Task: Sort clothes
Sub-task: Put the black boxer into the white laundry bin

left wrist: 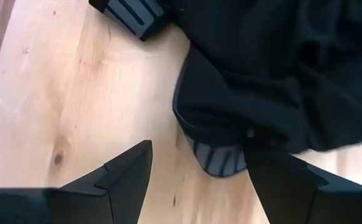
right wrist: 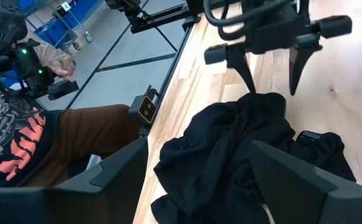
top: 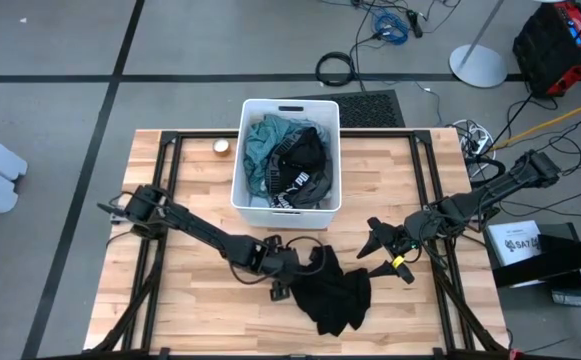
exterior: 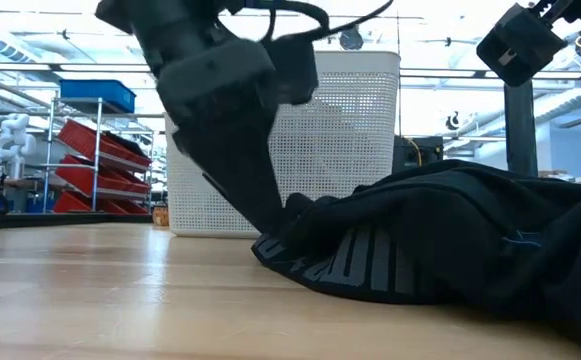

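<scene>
Left gripper (top: 292,273): fingers spread wide, empty, at the black garment (top: 338,292)'s nine o'clock edge. Right gripper (top: 382,256): spread, empty, at garment's two o'clock. White bin (top: 257,205), twelve o'clock, holds teal (top: 262,140) and black pieces (top: 300,165).

Bare wood is lying open across the table (top: 190,320) in front of the left arm. The black garment (top: 338,295) is blocking the middle front, and the white bin (top: 287,205) is standing behind it, filling the centre.
</scene>
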Motion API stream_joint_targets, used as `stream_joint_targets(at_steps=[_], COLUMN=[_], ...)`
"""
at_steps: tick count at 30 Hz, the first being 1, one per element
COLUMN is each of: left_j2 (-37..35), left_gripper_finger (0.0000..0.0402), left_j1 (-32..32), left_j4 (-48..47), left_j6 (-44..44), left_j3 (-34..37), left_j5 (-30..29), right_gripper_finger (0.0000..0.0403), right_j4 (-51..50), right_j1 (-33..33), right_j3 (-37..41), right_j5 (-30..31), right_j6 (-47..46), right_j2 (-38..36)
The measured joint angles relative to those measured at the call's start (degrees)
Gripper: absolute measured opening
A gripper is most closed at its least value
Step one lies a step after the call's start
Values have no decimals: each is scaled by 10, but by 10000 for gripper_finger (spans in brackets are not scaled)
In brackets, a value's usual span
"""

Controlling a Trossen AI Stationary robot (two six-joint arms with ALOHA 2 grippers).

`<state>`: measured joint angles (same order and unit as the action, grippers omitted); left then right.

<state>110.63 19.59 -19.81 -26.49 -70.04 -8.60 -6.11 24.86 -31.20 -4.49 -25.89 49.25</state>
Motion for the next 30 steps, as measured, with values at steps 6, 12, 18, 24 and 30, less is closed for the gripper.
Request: stream_joint_targets(at_steps=[6, 12, 18, 24, 30], left_j2=[19, 26, 22, -9, -84], left_gripper_finger=[262, 231, 76, 16, 7], left_j1=[-1, -1, -1, -1, -1], left_j4=[56, 39, 36, 18, -10], left_j6=[3, 3, 3, 3, 3], left_j3=[0, 0, -12, -42, -80], left_j5=[20, 24, 42, 56, 67], right_gripper_finger=[270, 270, 270, 270, 270], right_j4=[0, -1, -1, 10, 31], right_j1=[0, 0, 0, 0, 0], right_j3=[0, 0, 0, 0, 0], right_j5=[0, 0, 0, 0, -4], right_j6=[-3, -4, -4, -10, -13], right_j2=[0, 0, 0, 0, 0])
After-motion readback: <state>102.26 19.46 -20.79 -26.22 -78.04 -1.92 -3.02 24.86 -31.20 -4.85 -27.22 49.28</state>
